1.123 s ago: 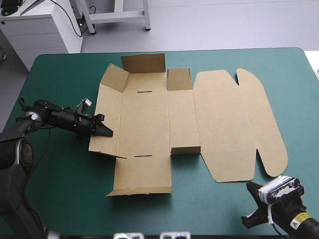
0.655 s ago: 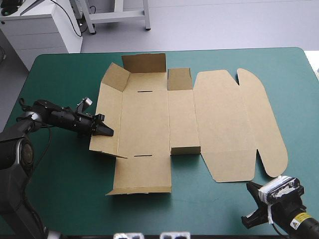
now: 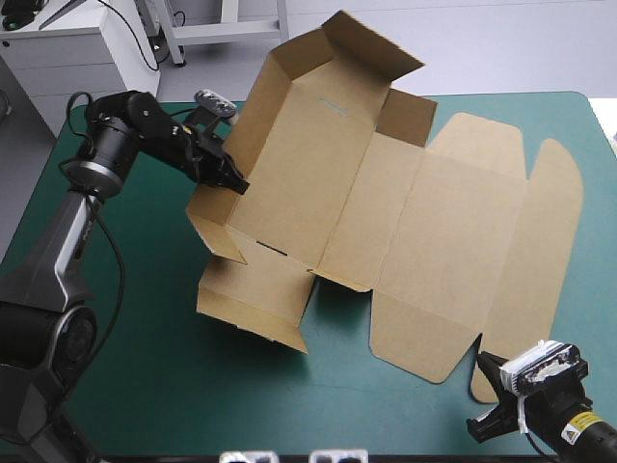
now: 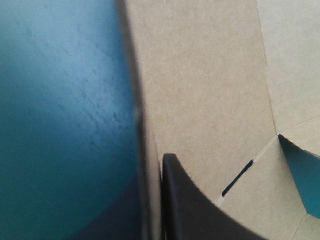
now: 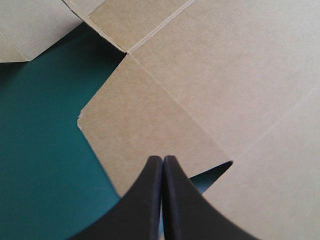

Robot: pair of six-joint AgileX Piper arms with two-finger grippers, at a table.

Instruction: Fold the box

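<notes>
One brown box [image 3: 386,222], left side raised off teal-green desk [image 3: 135,338]; jaws, two pairs: left jaws clamped on its wall, right jaws closed, empty.

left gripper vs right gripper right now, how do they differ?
Grip: the left gripper is shut on the box at its left edge; the right gripper is shut on nothing.
Position: the left gripper is at the table's far left, holding that side of the box tilted up off the teal-green cover; the right gripper sits at the near right corner, by the box's near flap.
Shared: black fingers together.
</notes>
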